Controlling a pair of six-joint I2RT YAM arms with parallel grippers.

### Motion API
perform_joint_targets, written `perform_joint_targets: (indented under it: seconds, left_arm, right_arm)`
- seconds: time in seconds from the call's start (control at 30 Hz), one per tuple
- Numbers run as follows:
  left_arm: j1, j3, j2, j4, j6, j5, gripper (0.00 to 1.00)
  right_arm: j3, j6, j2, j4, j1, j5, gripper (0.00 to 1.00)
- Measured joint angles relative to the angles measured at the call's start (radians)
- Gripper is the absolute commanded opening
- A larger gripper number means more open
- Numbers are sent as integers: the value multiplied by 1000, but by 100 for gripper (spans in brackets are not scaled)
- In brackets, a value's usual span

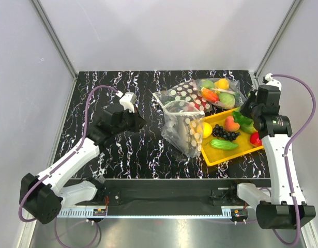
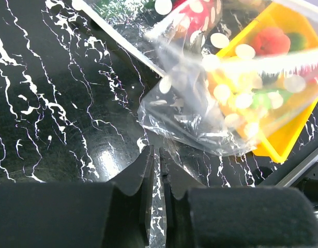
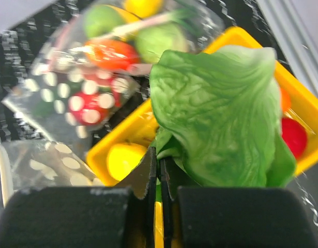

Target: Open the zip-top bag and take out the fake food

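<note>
Zip-top bag (image 1: 182, 126) emptying step: lettuce (image 3: 221, 113) clamped in right gripper (image 3: 159, 155) above yellow tray (image 3: 241, 39), release next; left gripper (image 2: 157, 155) near-shut, empty.

A black, white-veined table (image 1: 122, 150) carried a yellow tray (image 1: 236, 155) at its right side. In the tray lay a peach (image 1: 231, 124), black grapes (image 1: 225, 134) just in front of it, and a cucumber (image 1: 224, 144) nearer still, by the front rim. A red piece (image 1: 256, 138) sat at the tray's right end, partly hidden. Behind the tray lay a dark dotted bag (image 1: 183, 93) and, to its right, a clear bag (image 1: 237, 95) holding a carrot (image 1: 209, 94) with green and yellow fruit. Pale walls (image 1: 148, 31) stood around the table.
</note>
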Motion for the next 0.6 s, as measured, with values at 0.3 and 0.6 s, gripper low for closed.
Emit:
perform_joint_targets:
  seconds: [0.3, 0.6]
  left_arm:
    - [0, 32, 82, 63, -82, 45, 43]
    - [0, 204, 341, 150, -249, 125, 56]
  right_arm:
    - [-107, -6, 4, -15, -75, 32, 0]
    - [-221, 14, 24, -8, -89, 39, 0]
